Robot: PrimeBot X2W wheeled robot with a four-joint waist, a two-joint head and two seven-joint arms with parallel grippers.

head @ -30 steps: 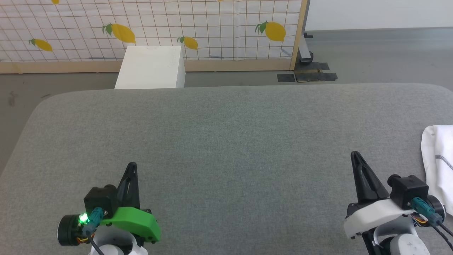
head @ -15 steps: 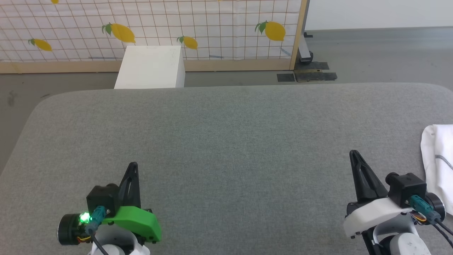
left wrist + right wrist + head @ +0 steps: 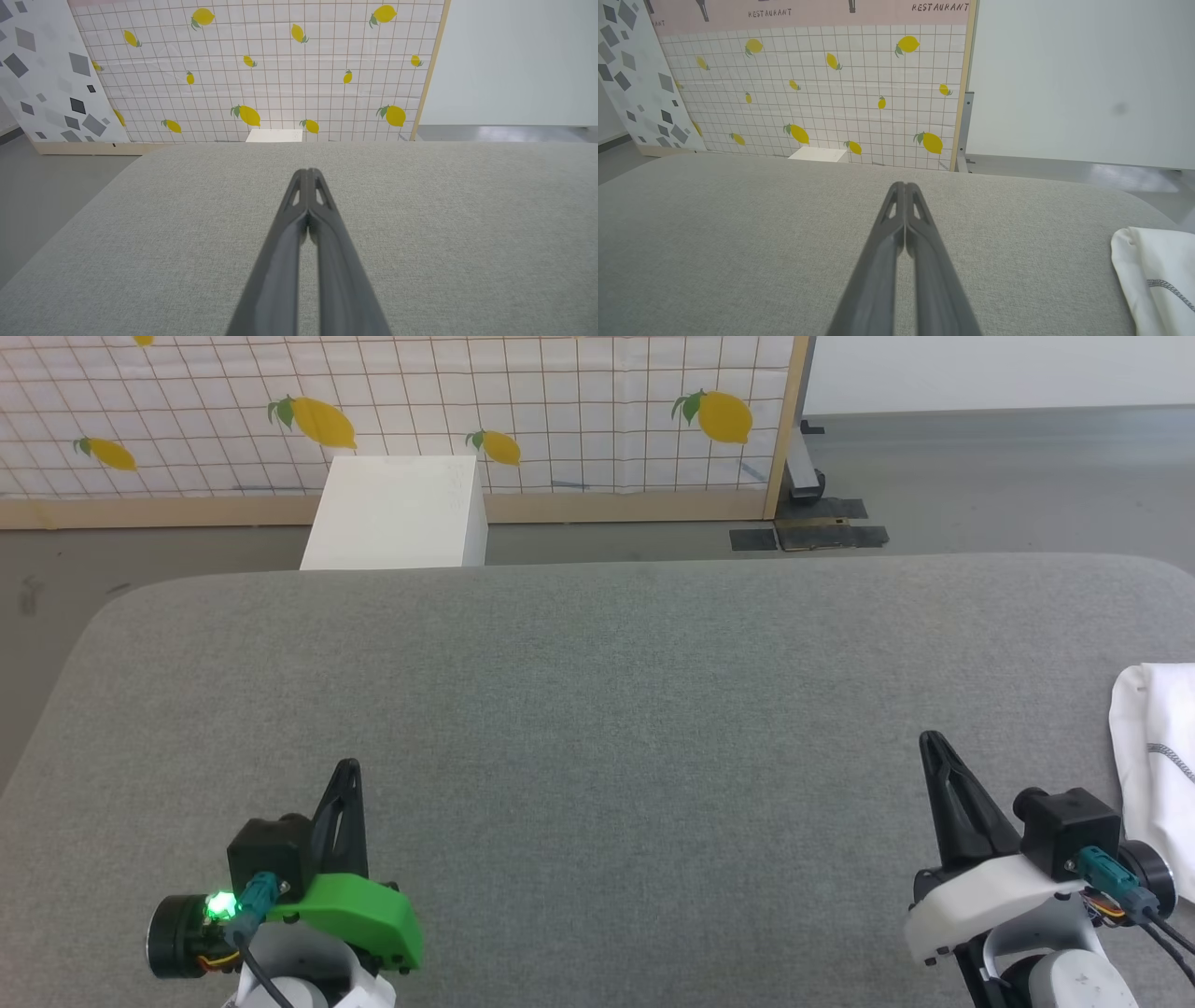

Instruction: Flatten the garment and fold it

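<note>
The garment is white with a dark flecked seam and lies at the far right edge of the grey padded table, cut off by the frame. In the right wrist view the garment sits at the lower right. My right gripper is shut and empty, hovering just left of the garment without touching it; its fingers are pressed together. My left gripper is shut and empty at the lower left over bare table, fingers closed tip to tip.
A white box stands on the floor behind the table's far edge. A lemon-patterned grid screen with a wooden frame backs the scene. Dark tape patches lie on the grey floor at the right.
Both grippers have stayed in place. The garment has not moved.
</note>
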